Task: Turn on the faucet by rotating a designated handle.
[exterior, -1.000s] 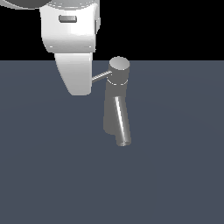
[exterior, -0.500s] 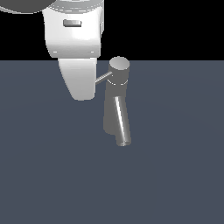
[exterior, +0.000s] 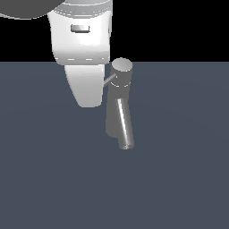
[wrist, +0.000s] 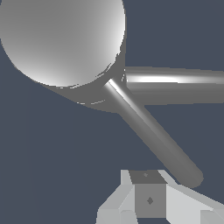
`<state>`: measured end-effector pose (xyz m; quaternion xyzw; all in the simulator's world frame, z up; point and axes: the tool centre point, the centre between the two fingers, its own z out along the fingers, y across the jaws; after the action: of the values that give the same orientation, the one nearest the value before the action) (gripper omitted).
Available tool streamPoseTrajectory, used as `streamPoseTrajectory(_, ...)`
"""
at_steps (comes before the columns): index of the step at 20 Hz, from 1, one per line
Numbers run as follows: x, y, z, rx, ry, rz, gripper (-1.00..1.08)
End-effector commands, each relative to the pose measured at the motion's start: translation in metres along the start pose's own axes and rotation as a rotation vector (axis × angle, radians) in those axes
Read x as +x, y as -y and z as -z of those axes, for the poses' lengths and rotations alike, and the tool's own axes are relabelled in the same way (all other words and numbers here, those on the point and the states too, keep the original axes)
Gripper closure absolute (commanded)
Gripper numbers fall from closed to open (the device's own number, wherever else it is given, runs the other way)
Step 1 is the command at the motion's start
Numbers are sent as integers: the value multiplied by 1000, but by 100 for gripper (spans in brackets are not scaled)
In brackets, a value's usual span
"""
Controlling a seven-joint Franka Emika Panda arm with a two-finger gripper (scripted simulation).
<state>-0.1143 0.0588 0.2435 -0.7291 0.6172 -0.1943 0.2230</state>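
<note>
Grey metal faucet, thin handle beside the gripper; jaw spacing unclear; fingertip could slip off the rod's end.

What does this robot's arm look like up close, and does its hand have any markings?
The arm is smooth glossy white, bulky and rounded, tapering to a blunt tip, with a small grey rectangular inset and a faint dashed seam around it. No cables show. In the wrist view the gripper is blocky white with faceted edges and a dark grey square pad bearing a small diamond mark.
</note>
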Motion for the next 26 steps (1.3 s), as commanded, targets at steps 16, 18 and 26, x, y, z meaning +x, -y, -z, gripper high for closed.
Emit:
streamPoseTrajectory(16, 23, -19, 0, -5, -14, -24, 108)
streamPoseTrajectory(18, 25, -21, -1, -5, -14, -25, 108)
streamPoseTrajectory(26, 30, -28, 0, -6, -15, -26, 108)
